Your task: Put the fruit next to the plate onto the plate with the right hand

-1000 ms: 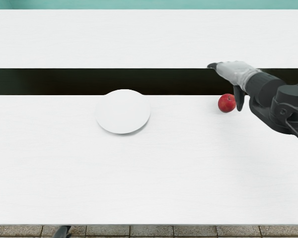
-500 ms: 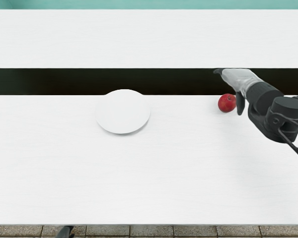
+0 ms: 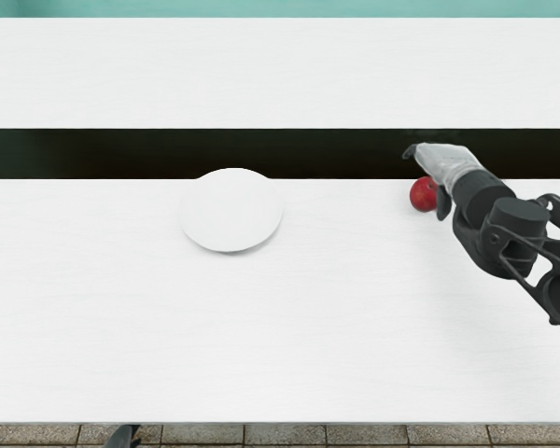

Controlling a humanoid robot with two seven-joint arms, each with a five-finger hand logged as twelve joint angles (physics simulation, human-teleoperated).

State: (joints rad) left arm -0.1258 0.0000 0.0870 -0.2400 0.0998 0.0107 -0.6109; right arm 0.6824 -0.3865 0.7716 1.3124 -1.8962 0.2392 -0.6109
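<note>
The right hand (image 3: 443, 164) arches over the apple (image 3: 422, 193), fingers spread loosely and apparently not yet closed, ready to grasp. The apple rests on the table (image 3: 355, 308), well right of the plate (image 3: 231, 209).

A broad white tabletop (image 3: 289, 327) spreads left of the right hand (image 3: 441, 170); a black gap (image 3: 168, 154) runs behind it, a teal band (image 3: 280, 7) beyond.
</note>
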